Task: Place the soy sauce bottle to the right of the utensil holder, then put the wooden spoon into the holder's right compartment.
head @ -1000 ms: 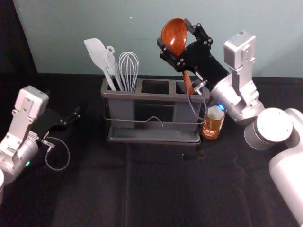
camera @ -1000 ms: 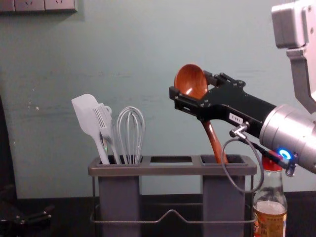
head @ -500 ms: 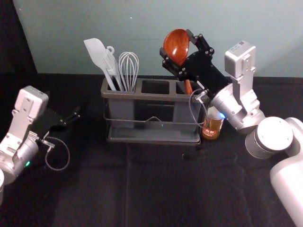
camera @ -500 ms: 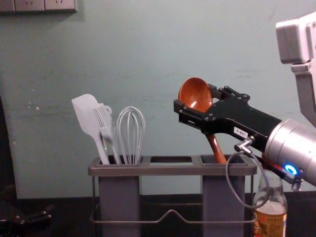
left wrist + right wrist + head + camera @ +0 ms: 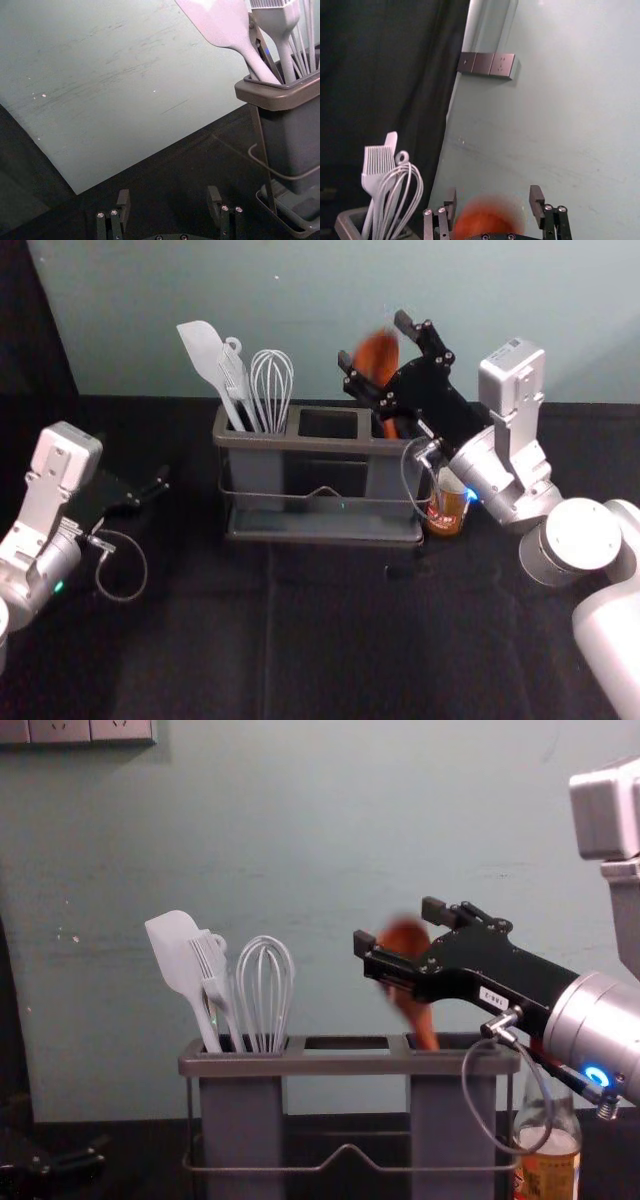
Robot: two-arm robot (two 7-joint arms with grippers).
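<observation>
Black grippers on silver-and-white arms, either side of the utensil holder (image 5: 300,443).
Above the holder's right end, the right gripper (image 5: 374,339) is matt black, with blocky dark pads (image 5: 537,196) and bright round screws (image 5: 548,207) in its slim, spread finger links; it bears a small white printed label (image 5: 493,998). Behind it, right of the holder, come a brushed-silver wrist barrel (image 5: 598,1020) with a glowing blue ring (image 5: 597,1076), a looping grey cable (image 5: 466,1100), a boxy silver housing (image 5: 512,370), a round white joint cap (image 5: 583,534) and a smooth white arm shell (image 5: 620,640). Left of the holder, the left gripper (image 5: 160,484) is black too, its fingers apart, backed by silver metal, a green light (image 5: 58,587) and a thin looped cable (image 5: 146,570).
</observation>
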